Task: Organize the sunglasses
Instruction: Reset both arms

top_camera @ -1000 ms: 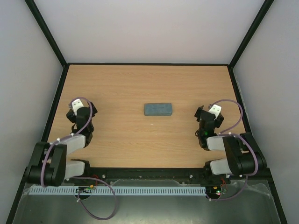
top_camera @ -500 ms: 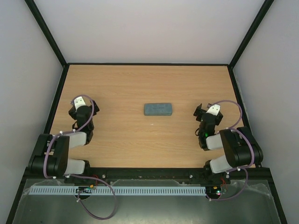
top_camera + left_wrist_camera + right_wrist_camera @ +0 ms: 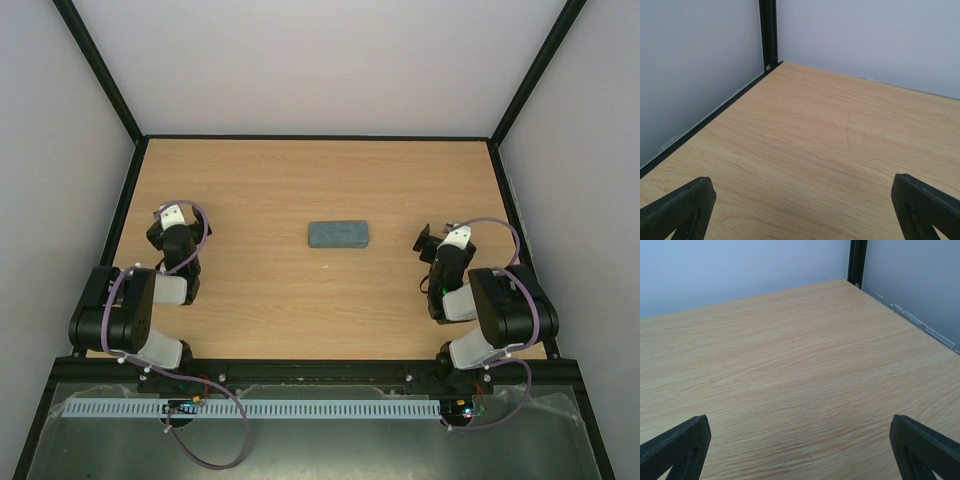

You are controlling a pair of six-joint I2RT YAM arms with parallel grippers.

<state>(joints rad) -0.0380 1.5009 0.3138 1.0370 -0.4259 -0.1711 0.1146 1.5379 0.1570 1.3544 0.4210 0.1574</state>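
Note:
The sunglasses are not in view in any frame. A grey-blue rectangular case (image 3: 338,235) lies shut at the middle of the wooden table. My left gripper (image 3: 170,215) sits folded back at the left, far from the case, open and empty. In the left wrist view its fingertips (image 3: 677,210) stand wide apart over bare wood. My right gripper (image 3: 440,238) sits folded back at the right, open and empty. In the right wrist view its fingertips (image 3: 922,447) stand wide apart over bare wood.
The wooden table (image 3: 300,180) is framed by black posts and pale walls on the left, back and right. A black rail and a white cable strip (image 3: 250,408) run along the near edge.
Both arms have moved a little forward at the elbow. The left wrist has shifted slightly right and the right wrist slightly down. The case has not moved.

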